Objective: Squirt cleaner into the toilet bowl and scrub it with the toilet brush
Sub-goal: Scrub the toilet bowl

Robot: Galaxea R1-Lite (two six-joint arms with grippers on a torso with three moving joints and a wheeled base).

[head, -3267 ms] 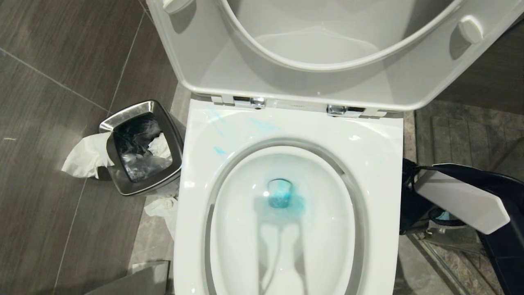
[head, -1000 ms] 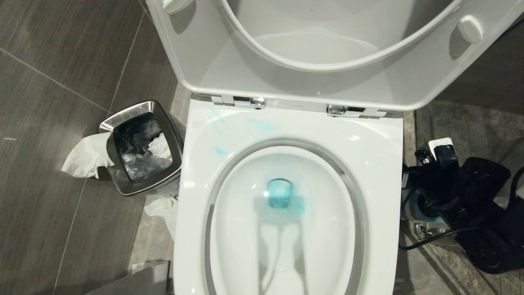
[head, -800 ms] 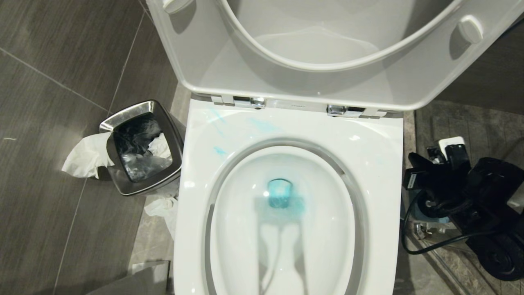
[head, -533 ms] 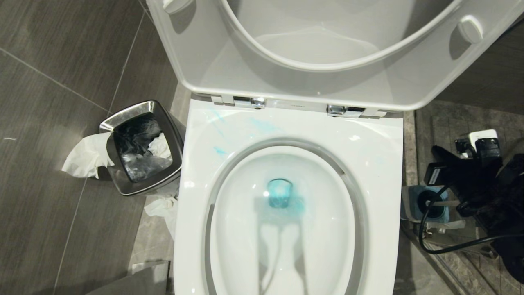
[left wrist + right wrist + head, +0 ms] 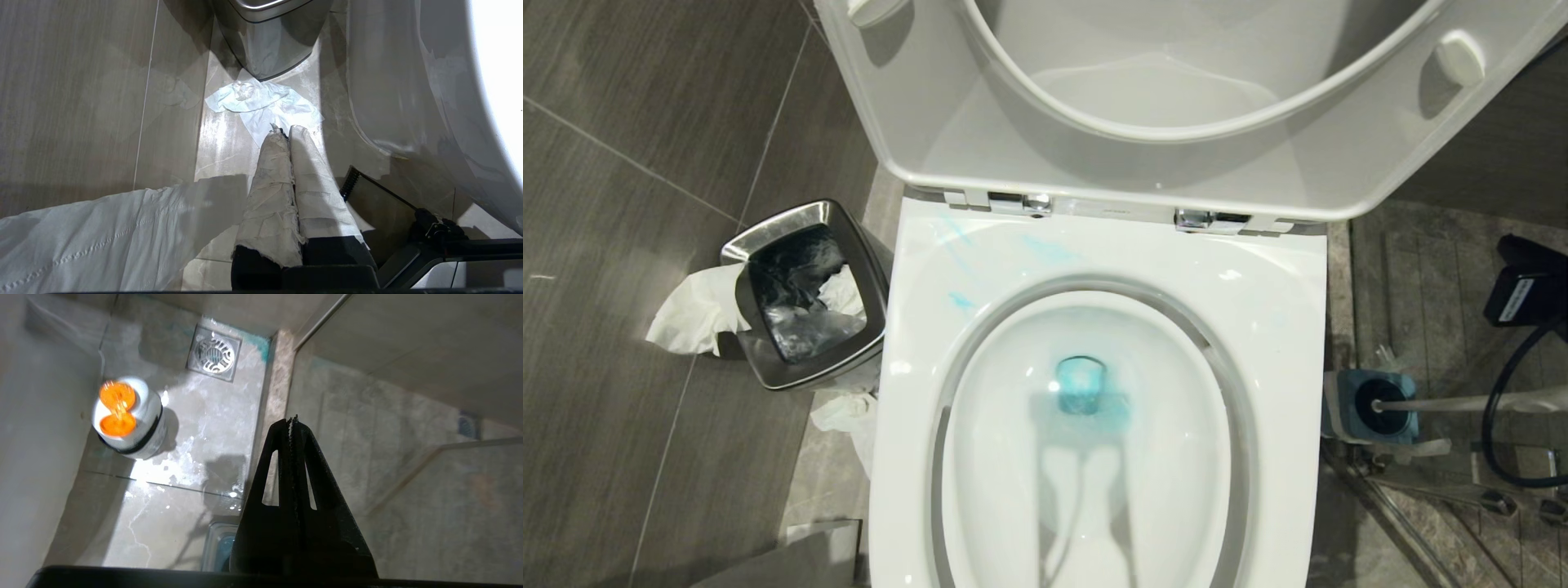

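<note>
At the far left, a small square steel waste bin (image 5: 805, 294) stands on the dark tiled floor (image 5: 621, 204), lined with a dark bag, with crumpled white paper (image 5: 690, 314) spilling beside it on the left and more paper on the floor at its near side. The left hand (image 5: 286, 132) hangs low over the floor between the bin and the toilet's side, its paper-wrapped fingers (image 5: 271, 183) clenched together on nothing, their tips above a flattened sheet of tissue (image 5: 261, 106). To the right of the bin is the toilet bowl (image 5: 1094, 457), with the seat and lid (image 5: 1143, 114) tipped up at the far side. Thin smears of the cleaner (image 5: 960, 300) mark the far-left part of the rim, and the water at the bowl's bottom is tinted blue-turquoise. Right of the toilet, on the floor just beside its rim, sits the blue-and-grey holder (image 5: 1372, 406), and the toilet brush (image 5: 1462, 403) stands in it, its pale handle slanting off to the right. At the right edge a black part of the right arm (image 5: 1531, 298) and a black cable (image 5: 1503, 408) show above and across that handle. The right hand (image 5: 292, 424) is clenched with its black toothed fingers pressed together and empty, clear of the handle. It hangs over wet grey floor near a floor drain (image 5: 214, 355) and a white container with an orange cap (image 5: 126, 416).
</note>
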